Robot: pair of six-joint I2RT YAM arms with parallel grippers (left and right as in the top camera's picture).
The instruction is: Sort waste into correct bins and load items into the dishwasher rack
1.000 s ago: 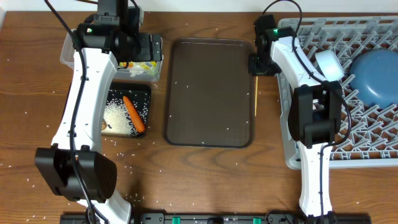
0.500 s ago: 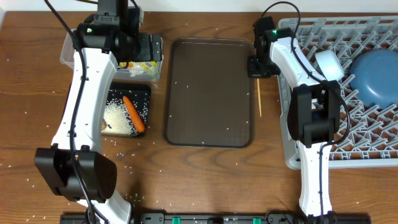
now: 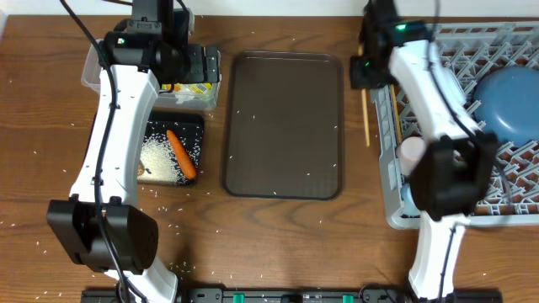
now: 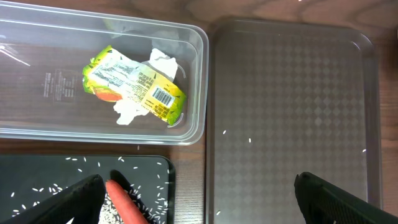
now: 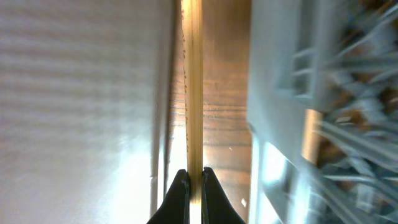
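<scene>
My right gripper [image 3: 364,77] is shut on a thin wooden chopstick [image 3: 366,118], held above the gap between the brown serving tray and the grey dishwasher rack [image 3: 472,189]. In the right wrist view the chopstick [image 5: 194,93] runs straight out from the closed gripper [image 5: 194,180]. The dark-blue bowl [image 3: 509,101] and pink cup [image 3: 413,151] sit in the rack. My left gripper [image 4: 205,202] is open and empty, high over the clear tub [image 4: 199,81], which holds the yellow-green wrapper [image 4: 134,87] and white tissue [image 4: 163,62]. The black tray [image 3: 192,126] holds rice and the carrot [image 3: 181,154].
The large brown serving tray [image 3: 282,126] lies between the bins and the rack, with a few rice grains on it. Loose rice is scattered on the wooden table [image 3: 278,236]. A second tan stick [image 3: 393,114] lies along the rack's left edge.
My right gripper has moved up and to the right toward the rack, carrying the chopstick with it. The right arm has swung over the rack. The left arm has not moved.
</scene>
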